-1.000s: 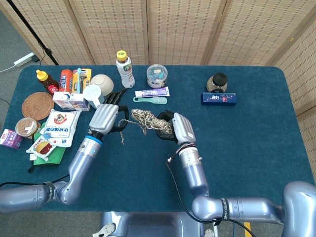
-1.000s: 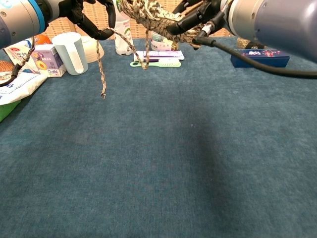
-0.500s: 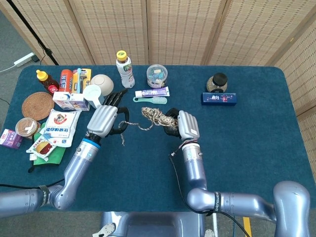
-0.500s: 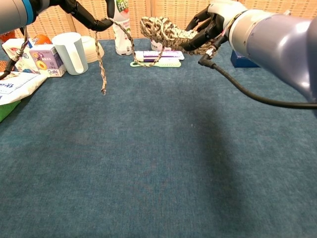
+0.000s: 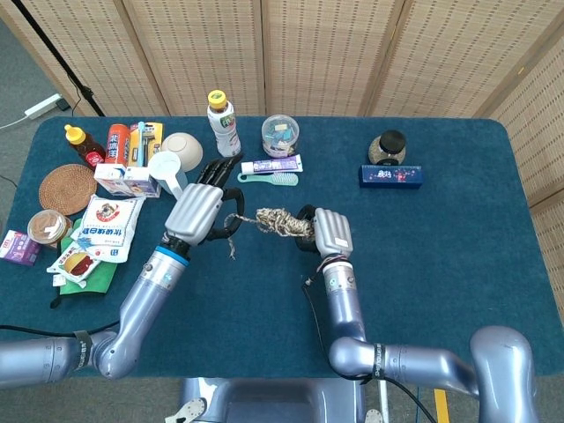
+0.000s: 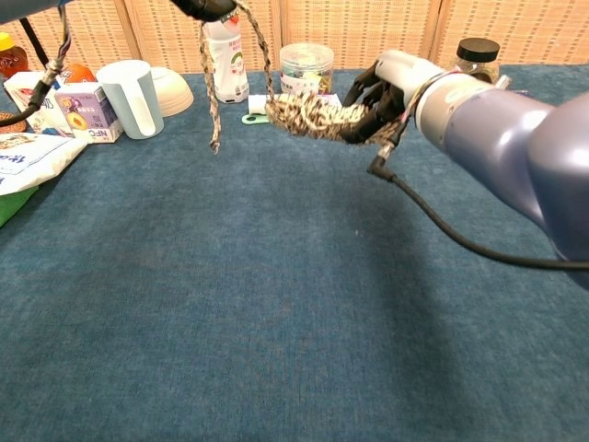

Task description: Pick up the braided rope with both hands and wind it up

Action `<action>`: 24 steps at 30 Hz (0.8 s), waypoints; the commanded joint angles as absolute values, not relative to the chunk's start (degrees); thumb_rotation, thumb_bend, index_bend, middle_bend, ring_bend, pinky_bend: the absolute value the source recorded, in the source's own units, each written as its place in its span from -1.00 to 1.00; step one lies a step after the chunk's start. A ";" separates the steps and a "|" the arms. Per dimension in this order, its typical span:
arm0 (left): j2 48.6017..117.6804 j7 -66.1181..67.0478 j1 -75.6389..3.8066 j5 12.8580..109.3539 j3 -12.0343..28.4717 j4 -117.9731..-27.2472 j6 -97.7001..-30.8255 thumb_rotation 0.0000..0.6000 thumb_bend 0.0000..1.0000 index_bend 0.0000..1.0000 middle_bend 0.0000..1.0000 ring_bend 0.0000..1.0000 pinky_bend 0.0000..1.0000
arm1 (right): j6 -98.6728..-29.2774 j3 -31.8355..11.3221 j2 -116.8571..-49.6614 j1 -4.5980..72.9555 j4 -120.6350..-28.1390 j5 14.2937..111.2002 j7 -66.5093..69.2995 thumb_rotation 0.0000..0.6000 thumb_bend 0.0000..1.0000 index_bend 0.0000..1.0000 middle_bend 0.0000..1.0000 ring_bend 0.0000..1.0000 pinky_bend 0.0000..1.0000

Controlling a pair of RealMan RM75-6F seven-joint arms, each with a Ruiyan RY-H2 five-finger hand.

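Head view showed the beige-and-brown braided rope held up above the dark teal cloth-covered table, strung between the two hands. The right hand had its dark fingers curled round a thick, knotty bundle of wound rope, mottled cream and brown. From that bundle a single strand ran across to the left hand, which gripped it, and a short loose tail hung down just below that hand. In the chest view the bundle looked lumpy and tightly coiled, lying in the right hand, with the strand rising to the top edge where the left hand was mostly cut off, so its exact hold was hard to judge there. The free tail dangled beside a white plastic bottle, apart from it.
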State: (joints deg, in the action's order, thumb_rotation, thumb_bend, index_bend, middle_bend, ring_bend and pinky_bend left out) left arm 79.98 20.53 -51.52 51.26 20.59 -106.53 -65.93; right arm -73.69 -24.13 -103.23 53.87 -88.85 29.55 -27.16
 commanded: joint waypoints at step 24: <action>81.97 16.13 -56.06 37.82 26.51 -104.14 -62.10 1.00 -0.23 0.24 -1.00 -1.00 -1.00 | -55.69 -20.63 -90.92 44.30 -106.33 34.04 -13.54 1.00 0.23 0.37 0.11 -0.19 0.17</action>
State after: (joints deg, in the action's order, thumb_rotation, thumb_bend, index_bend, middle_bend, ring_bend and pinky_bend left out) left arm 81.70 16.69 -55.75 39.40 26.06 -104.29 -62.71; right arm -56.67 -21.25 -92.16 45.05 -104.58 32.63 -14.52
